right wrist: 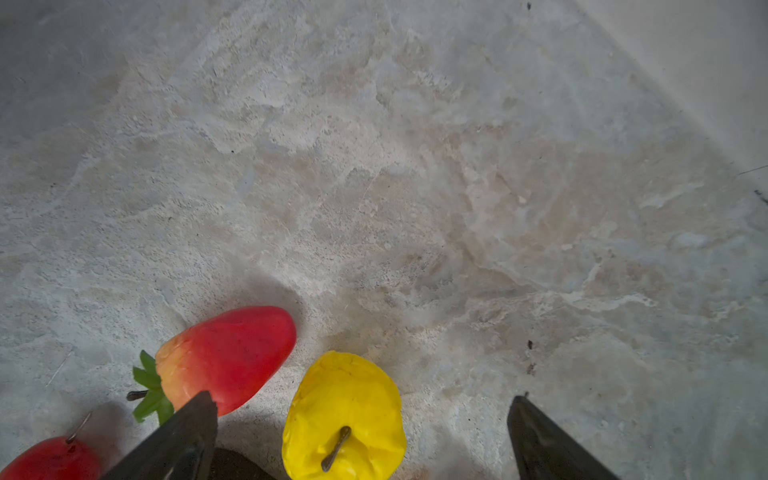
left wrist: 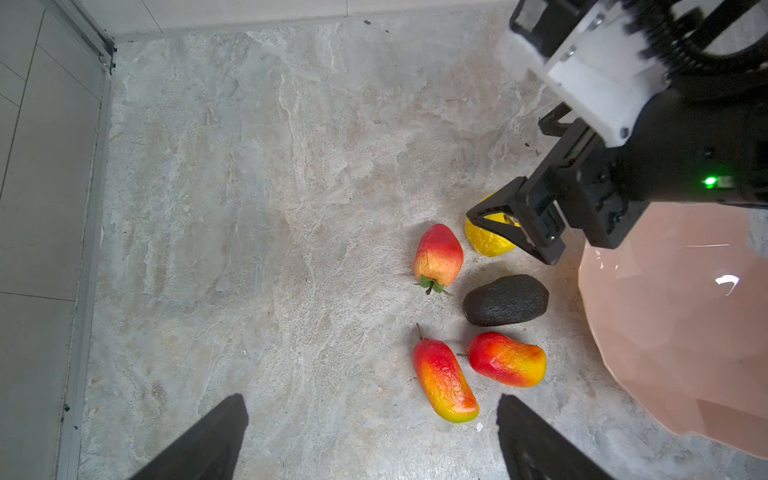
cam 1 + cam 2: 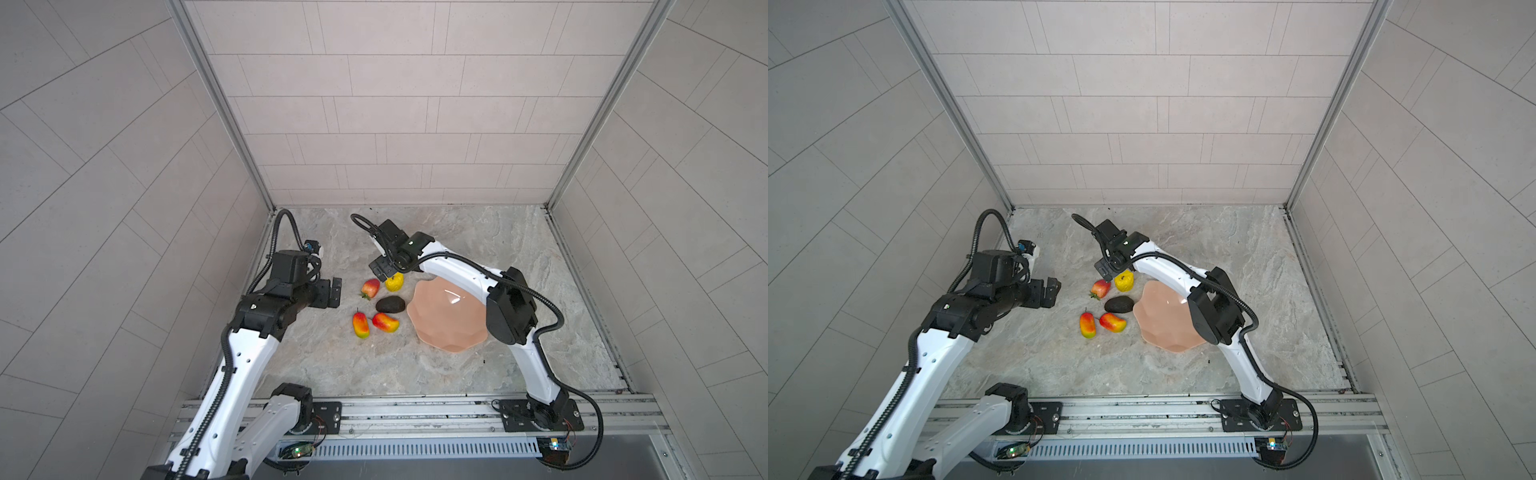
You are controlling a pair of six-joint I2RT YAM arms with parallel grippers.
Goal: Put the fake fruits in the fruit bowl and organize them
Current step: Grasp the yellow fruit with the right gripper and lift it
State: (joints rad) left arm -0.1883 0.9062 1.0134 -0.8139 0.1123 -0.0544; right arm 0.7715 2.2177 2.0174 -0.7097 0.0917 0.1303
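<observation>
Black right gripper (image 1: 360, 400) jaws gape wide above the wrinkled yellow fruit (image 1: 345, 395); left gripper (image 2: 370, 401) gapes too. Smooth strawberry (image 2: 438, 255), pebbly avocado (image 2: 505, 300) and two mangoes (image 2: 444, 380) (image 2: 507, 359) lie on marbled table (image 2: 291, 208) beside the glossy scalloped bowl (image 2: 665, 332).

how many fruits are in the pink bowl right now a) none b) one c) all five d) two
a: the fruit bowl shows a bare inside, while the yellow fruit, strawberry, avocado and two mangoes all lie on the table beside it.
</observation>
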